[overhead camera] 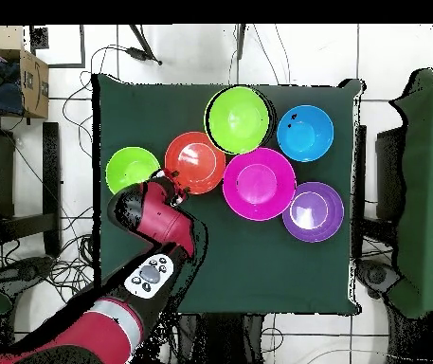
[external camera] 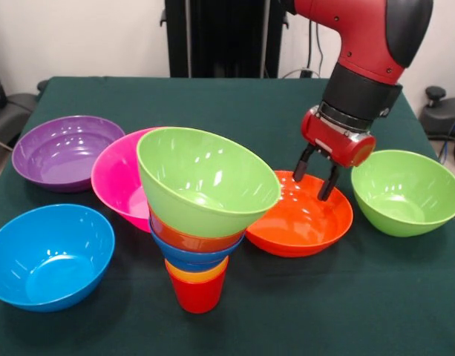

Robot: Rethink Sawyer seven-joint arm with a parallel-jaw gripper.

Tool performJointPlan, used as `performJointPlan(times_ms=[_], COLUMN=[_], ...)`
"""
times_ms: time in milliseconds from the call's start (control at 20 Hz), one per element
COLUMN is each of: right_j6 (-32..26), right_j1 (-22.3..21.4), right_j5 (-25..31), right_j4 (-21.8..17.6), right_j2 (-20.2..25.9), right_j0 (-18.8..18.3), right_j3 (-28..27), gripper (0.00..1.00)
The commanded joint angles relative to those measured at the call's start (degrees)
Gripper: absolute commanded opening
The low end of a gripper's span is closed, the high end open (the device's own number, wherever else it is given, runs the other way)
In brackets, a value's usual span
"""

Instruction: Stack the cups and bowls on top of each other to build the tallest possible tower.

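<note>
The tower (external camera: 200, 245) stands near the front of the table: a red cup (external camera: 198, 295) lowest, an orange cup in it, then a small blue bowl, a small orange-red bowl and a tilted lime green bowl (external camera: 205, 182) on top. From above only that top bowl (overhead camera: 240, 118) shows. My gripper (external camera: 314, 187) is open, fingertips down at the far rim of the large orange-red bowl (external camera: 301, 219), nothing held. In the overhead view the arm hides most of the gripper (overhead camera: 174, 183) at that bowl's (overhead camera: 193, 161) edge. Whether the fingers touch the rim I cannot tell.
A second lime green bowl (external camera: 407, 191) (overhead camera: 132, 171) sits beside the orange-red one. A pink bowl (external camera: 114, 178) (overhead camera: 258, 183) lies right behind the tower, a purple bowl (external camera: 60, 152) (overhead camera: 313, 210) beyond it, a light blue bowl (external camera: 49, 256) (overhead camera: 305, 133) at the front.
</note>
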Motion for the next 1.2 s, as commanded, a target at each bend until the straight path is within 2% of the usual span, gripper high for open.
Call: performJointPlan(times_ms=[50,400,800,1050,1200], right_j6=[10.7,9.1,13.1,11.8,10.8], right_j1=[-2.3,-4.6,-3.5,-2.2,-1.7], right_j5=[14.0,18.7,28.8,22.2,17.8], right_j4=[-0.6,-1.3,-3.2,-1.6,-0.6], right_j2=[6.5,8.7,4.7,5.2,7.1], right_j0=[-2.8,-4.9,-3.5,-3.5,-4.3], right_j3=[-0.1,0.9,-1.3,-0.9,0.8], gripper=[1.0,1.0,1.0,1.0,1.0])
